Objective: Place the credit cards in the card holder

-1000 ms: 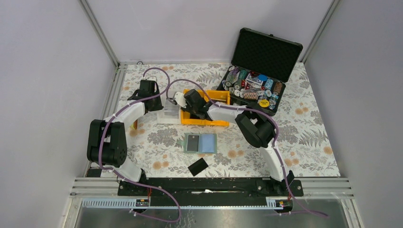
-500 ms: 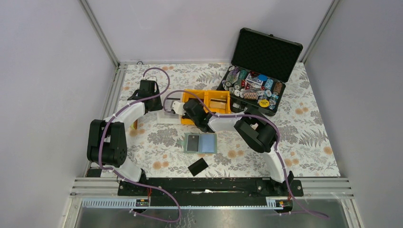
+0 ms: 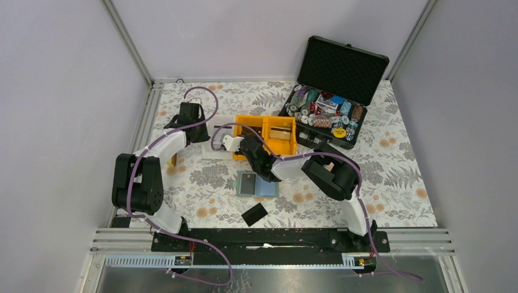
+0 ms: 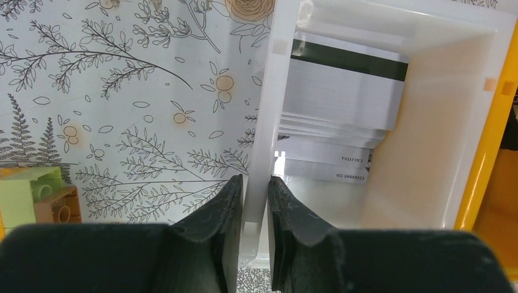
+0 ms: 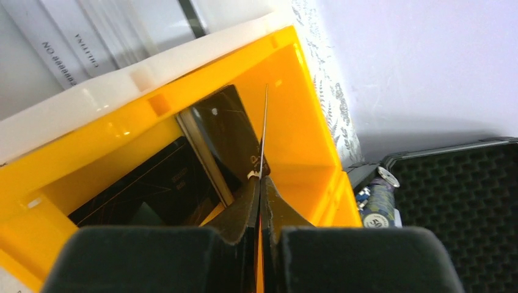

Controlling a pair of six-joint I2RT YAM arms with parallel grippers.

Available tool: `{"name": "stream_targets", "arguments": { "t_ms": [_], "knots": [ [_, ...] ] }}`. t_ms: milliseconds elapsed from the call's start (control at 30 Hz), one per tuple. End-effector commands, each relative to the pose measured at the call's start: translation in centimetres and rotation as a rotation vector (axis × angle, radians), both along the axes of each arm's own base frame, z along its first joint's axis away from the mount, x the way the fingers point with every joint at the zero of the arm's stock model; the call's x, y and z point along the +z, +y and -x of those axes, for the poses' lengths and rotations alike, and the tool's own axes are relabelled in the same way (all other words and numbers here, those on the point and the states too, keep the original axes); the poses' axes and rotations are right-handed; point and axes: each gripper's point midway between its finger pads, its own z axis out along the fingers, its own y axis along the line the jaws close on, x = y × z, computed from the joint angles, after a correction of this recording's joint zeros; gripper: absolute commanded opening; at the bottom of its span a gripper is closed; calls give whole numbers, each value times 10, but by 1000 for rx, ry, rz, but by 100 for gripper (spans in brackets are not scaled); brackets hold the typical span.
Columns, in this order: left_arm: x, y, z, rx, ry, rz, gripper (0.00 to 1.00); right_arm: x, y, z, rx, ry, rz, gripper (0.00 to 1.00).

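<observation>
The sage-green card holder (image 3: 267, 185) lies open on the table with a black credit card (image 3: 247, 183) on its left page. Another black card (image 3: 254, 214) lies on the table in front of it. My right gripper (image 3: 249, 148) is over the left compartment of the yellow bin (image 3: 283, 141). In the right wrist view it (image 5: 260, 180) is shut on a thin card (image 5: 264, 131) seen edge-on, above the bin's black cards (image 5: 153, 186). My left gripper (image 4: 255, 183) is shut on the white bin's wall (image 4: 272, 97). Silvery-grey cards (image 4: 342, 91) lie inside that bin.
A big black case (image 3: 333, 110) full of poker chips stands open at the back right. A small orange-and-green block (image 4: 30, 201) sits left of the white bin. The frame's rails run along the left and near edges.
My right gripper has lifted a little and is still over the yellow bin, with a card in its jaws. The left arm has not moved.
</observation>
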Motion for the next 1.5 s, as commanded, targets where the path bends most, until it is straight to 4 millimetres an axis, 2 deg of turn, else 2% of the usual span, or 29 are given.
{"name": "stream_targets", "arguments": {
  "t_ms": [0, 233, 367, 467, 533, 633, 767, 833, 900, 1000, 1067, 1200, 1300, 1400, 1467],
  "knots": [
    [24, 4, -18, 47, -72, 10, 0, 74, -14, -6, -88, -97, -139, 0],
    [32, 5, -19, 53, -91, 7, 1, 98, -13, 20, -48, 64, -311, 0],
    [37, 5, -20, 53, -103, 10, 16, 106, -17, 40, -25, 169, -403, 0],
    [41, 6, -19, 61, -114, 13, 33, 113, -19, 56, 4, 256, -492, 0],
    [46, 7, -19, 67, -131, 15, 40, 116, -22, 66, 24, 318, -555, 0],
    [54, 8, -18, 79, -158, 20, 58, 122, -26, 77, 60, 394, -631, 0],
    [69, 9, -14, 95, -209, 36, 80, 134, -36, 82, 98, 506, -761, 0],
    [80, 9, -10, 105, -238, 45, 86, 137, -40, 88, 130, 580, -810, 0],
    [99, 8, -5, 111, -292, 76, 88, 141, -45, 93, 137, 631, -864, 0],
    [126, -13, 9, 51, -385, 189, 89, 149, -52, 105, 146, 697, -944, 0],
    [142, -43, 25, -55, -434, 312, 89, 153, -57, 116, 150, 743, -996, 0],
    [165, -101, 68, -302, -489, 543, 89, 164, -60, 152, 210, 877, -1117, 0],
    [180, -141, 110, -522, -497, 713, 89, 173, -62, 179, 276, 957, -1201, 0],
    [189, -163, 147, -667, -493, 842, 89, 180, -64, 201, 347, 1019, -1271, 0],
    [190, -171, 164, -714, -475, 889, 91, 186, -64, 211, 394, 1046, -1302, 0]
  ]
}}
